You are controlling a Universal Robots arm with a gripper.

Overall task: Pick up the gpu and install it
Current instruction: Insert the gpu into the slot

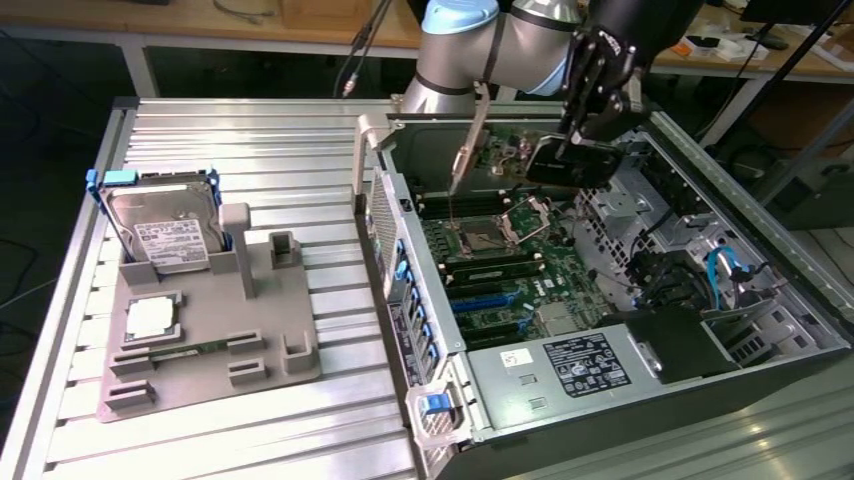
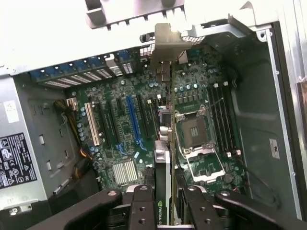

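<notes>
Aluminium slatted table (image 1: 267,130), wooden benches (image 1: 200,25) behind. Grips gpu (image 2: 163,163) edge-on in half-closed gripper (image 2: 165,194) over motherboard (image 2: 124,129), with case (image 1: 395,215) walls close around.

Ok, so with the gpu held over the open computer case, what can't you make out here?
- Wrist view: the gpu is edge-on, so its faces are hidden, and it covers the strip of motherboard behind it.
- Wrist view: the hand is cut off by the picture's edge where it grips the gpu.
- Exterior view: the hand hides the gpu's gripped end.
- Exterior view: the hard drive label print is too small to read.
</notes>
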